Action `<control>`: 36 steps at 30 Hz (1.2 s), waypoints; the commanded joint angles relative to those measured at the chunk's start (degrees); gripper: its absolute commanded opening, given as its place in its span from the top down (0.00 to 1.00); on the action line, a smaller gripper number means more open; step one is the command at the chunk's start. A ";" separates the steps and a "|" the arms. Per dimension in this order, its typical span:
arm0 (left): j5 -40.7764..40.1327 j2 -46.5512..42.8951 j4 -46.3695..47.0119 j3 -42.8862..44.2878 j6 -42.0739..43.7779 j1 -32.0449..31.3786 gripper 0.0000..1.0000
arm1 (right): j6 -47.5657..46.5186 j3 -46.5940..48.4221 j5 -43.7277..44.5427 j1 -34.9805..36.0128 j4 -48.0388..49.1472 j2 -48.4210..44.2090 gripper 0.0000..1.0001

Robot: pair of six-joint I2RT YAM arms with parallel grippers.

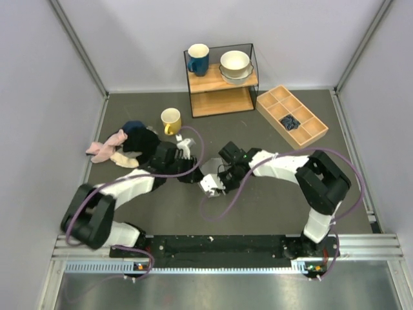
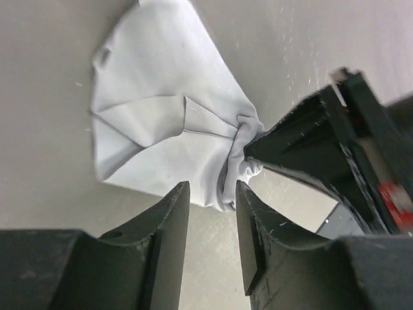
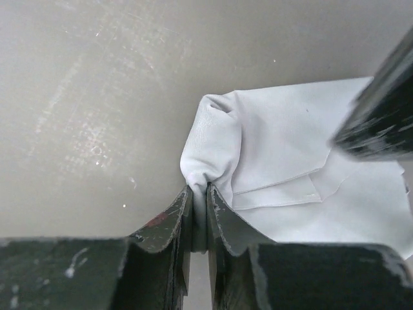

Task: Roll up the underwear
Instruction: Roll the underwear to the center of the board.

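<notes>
At the middle of the dark grey table (image 1: 271, 206), the light grey thin cloth underwear (image 2: 161, 103) lies folded, almost wholly hidden under my arms from above. Up close, my right wrist view shows my right gripper (image 3: 199, 194) pinched tight on a bunched fold at its edge. My left wrist view shows my left gripper (image 2: 211, 190) narrowly parted, clamping nothing, with the hem at its tips.
</notes>
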 commanded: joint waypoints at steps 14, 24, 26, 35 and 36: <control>-1.79 -35.27 38.79 -29.62 -2.77 0.00 0.22 | 15.20 27.04 -17.68 -7.84 -36.10 18.81 0.89; -8.45 -30.10 29.07 -24.89 17.68 -16.69 0.24 | 23.29 33.46 -18.29 -12.14 -40.05 27.16 0.88; -10.38 -28.25 26.27 -22.60 20.25 -18.45 0.25 | 24.00 33.90 -18.64 -12.50 -40.76 27.96 0.87; -20.13 -12.17 11.76 -7.31 36.41 -25.75 0.25 | 24.18 35.57 -19.43 -13.38 -42.78 30.16 0.85; -20.58 -9.54 10.27 -6.34 37.21 -26.27 0.26 | 24.18 35.66 -19.44 -13.56 -42.78 30.34 0.85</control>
